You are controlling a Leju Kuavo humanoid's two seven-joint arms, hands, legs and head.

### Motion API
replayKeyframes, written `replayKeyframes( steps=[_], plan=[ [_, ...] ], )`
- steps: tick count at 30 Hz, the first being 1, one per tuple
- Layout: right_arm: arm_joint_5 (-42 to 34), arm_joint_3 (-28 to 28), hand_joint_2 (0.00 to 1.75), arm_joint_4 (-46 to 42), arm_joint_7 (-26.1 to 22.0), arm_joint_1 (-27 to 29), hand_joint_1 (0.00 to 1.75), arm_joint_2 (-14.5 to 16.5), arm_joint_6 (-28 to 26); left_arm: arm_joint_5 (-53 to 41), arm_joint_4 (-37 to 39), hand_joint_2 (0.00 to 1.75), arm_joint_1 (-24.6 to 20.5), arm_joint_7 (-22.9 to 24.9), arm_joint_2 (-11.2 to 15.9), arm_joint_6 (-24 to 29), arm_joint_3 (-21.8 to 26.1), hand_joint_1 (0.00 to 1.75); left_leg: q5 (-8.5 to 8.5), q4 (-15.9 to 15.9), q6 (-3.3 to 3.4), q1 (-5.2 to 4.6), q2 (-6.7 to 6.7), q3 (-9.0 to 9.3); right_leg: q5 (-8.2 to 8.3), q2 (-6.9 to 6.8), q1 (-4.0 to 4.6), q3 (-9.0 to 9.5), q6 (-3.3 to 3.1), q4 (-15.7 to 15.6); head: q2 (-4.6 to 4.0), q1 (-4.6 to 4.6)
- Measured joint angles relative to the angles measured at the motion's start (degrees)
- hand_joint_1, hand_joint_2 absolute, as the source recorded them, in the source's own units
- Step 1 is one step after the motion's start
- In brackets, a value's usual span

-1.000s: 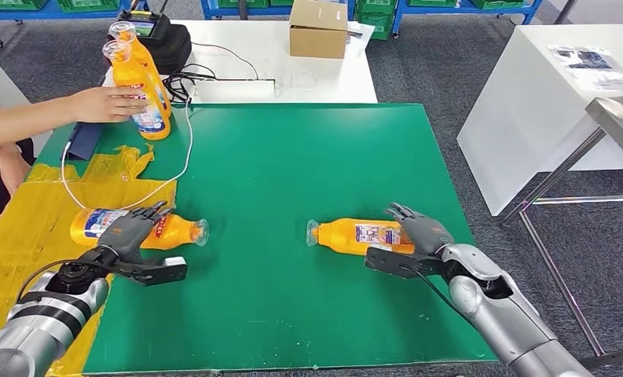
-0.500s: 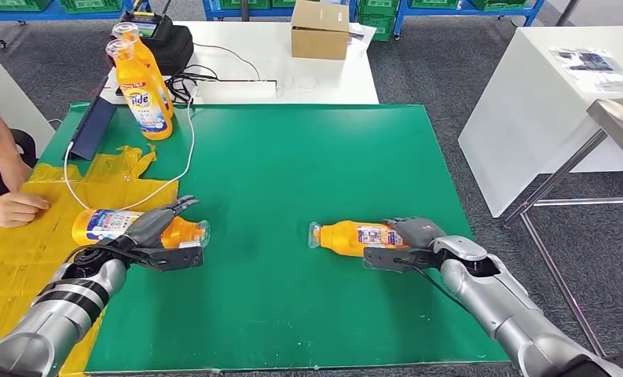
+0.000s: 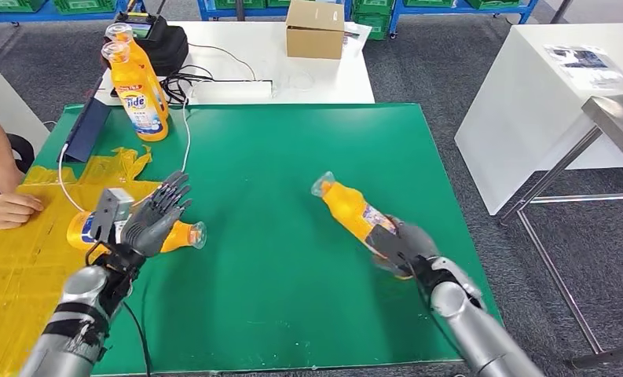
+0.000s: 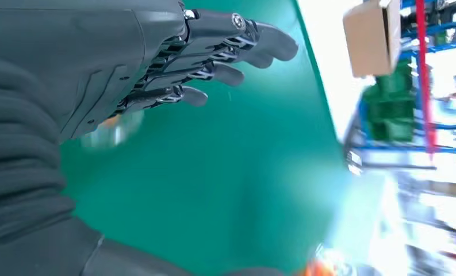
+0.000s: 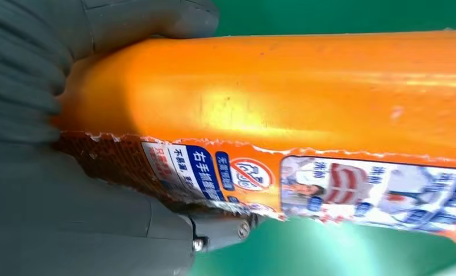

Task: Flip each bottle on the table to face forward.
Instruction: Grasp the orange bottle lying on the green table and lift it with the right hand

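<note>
Right hand grips one orange bottle on the green mat; left hand is spread above another.

The right hand (image 3: 398, 245) is wrapped around the base of an orange bottle (image 3: 353, 210), holding it tilted with its clear cap raised toward the middle of the green mat (image 3: 292, 157); in the right wrist view the thumb and fingers (image 5: 127, 23) clamp the bottle's labelled body. The left hand (image 3: 152, 216) hovers with fingers apart and holds nothing, above a second orange bottle (image 3: 178, 234) lying on its side at the mat's left edge, partly on yellow plastic sheeting (image 3: 25, 236). Two more orange bottles (image 3: 135, 82) stand upright at the mat's far left corner. A person's hand (image 3: 9, 210) rests on the sheeting.
</note>
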Motion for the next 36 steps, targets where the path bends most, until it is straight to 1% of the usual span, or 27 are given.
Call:
replayKeyframes(
  steps=[3, 5, 8, 10, 14, 17, 21, 23, 32, 36],
  plan=[
    [-4.67, -1.33, 1.75, -11.08, 0.00, 4.95, 1.75, 5.59, -0.05, 7.38, -11.04, 1.75, 5.87, 3.48, -1.63, -1.28, 0.76, 0.00, 0.13, 0.00, -0.03, 0.00, -0.13, -0.55, -0.02, -0.11, 0.00, -0.64, 0.00, 0.17, 0.00, -0.03],
    [-5.52, -0.83, 1.75, -17.35, 0.27, 6.07, 1.75, 8.14, 0.18, 8.75, -17.45, 1.75, 7.92, 4.90, -2.51, -1.08, 0.23, 0.00, 0.27, 0.00, -0.05, 0.00, -0.26, -0.91, -0.02, -0.26, 0.00, -0.98, -0.01, 0.24, 0.00, 0.00],
    [-5.27, 1.21, 1.75, -23.70, 0.48, 6.91, 1.75, 10.59, 0.19, 8.33, -24.30, 1.75, 9.93, 5.33, -3.22, -0.21, -1.85, 0.00, 0.31, 0.00, -0.05, -0.06, -0.29, -1.00, -0.02, -0.27, -0.07, -1.06, -0.02, 0.25, 0.00, 0.02],
    [-4.69, 3.27, 1.75, -26.26, 0.43, 7.86, 1.75, 11.54, -0.15, 7.96, -27.32, 1.75, 11.23, 5.02, -3.48, 0.34, -3.61, 0.00, 0.31, 0.00, -0.05, -0.14, -0.28, -1.01, -0.02, -0.27, -0.14, -1.07, -0.01, 0.25, 0.00, 0.01],
    [-4.52, 6.24, 1.75, -28.84, 0.47, 8.99, 1.75, 12.37, -0.76, 7.93, -30.76, 1.75, 12.79, 4.51, -3.60, 0.95, -5.97, 0.00, 0.31, 0.00, -0.04, -0.18, -0.30, -1.01, -0.01, -0.28, -0.18, -1.07, -0.01, 0.24, 0.00, 0.02],
    [-5.12, 7.71, 1.75, -29.19, 0.93, 10.30, 1.75, 12.60, -0.36, 7.77, -31.59, 1.75, 14.14, 4.03, -3.59, 1.03, -7.11, 0.00, 0.30, -0.01, -0.04, -0.18, -0.29, -0.99, -0.01, -0.27, -0.18, -1.05, -0.01, 0.24, 0.00, 0.02],
    [-5.07, 10.63, 1.75, -28.06, 0.36, 12.66, 1.75, 12.77, -0.73, 5.98, -31.60, 1.75, 16.35, 0.91, -3.60, 0.86, -9.05, 0.00, 0.30, -0.01, -0.04, -0.18, -0.30, -1.02, -0.02, -0.28, -0.17, -1.09, -0.01, 0.24, 0.00, 0.01],
    [-5.06, 12.07, 1.75, -27.38, 0.34, 13.21, 1.75, 12.84, -0.84, 5.52, -31.69, 1.75, 16.82, 0.38, -3.64, 0.77, -10.00, 0.00, 0.30, -0.01, -0.04, -0.18, -0.29, -1.03, -0.02, -0.28, -0.18, -1.10, -0.01, 0.24, 0.00, 0.01],
    [-5.10, 15.61, 1.75, -25.25, 0.64, 13.42, 1.75, 13.10, -0.80, 4.57, -32.49, 1.75, 17.52, 0.21, -3.69, 0.17, -13.14, 0.00, 0.30, -0.01, -0.03, -0.18, -0.30, -1.03, -0.01, -0.27, -0.18, -1.09, -0.01, 0.24, 0.00, 0.02],
    [-4.87, 17.53, 1.75, -24.33, 0.65, 12.09, 1.75, 13.13, -0.37, 2.89, -32.57, 1.75, 17.55, -0.61, -3.69, 0.21, -14.99, 0.00, 0.30, -0.01, -0.03, -0.19, -0.29, -1.03, -0.01, -0.27, -0.18, -1.08, -0.01, 0.24, 0.00, 0.02]
  ],
)
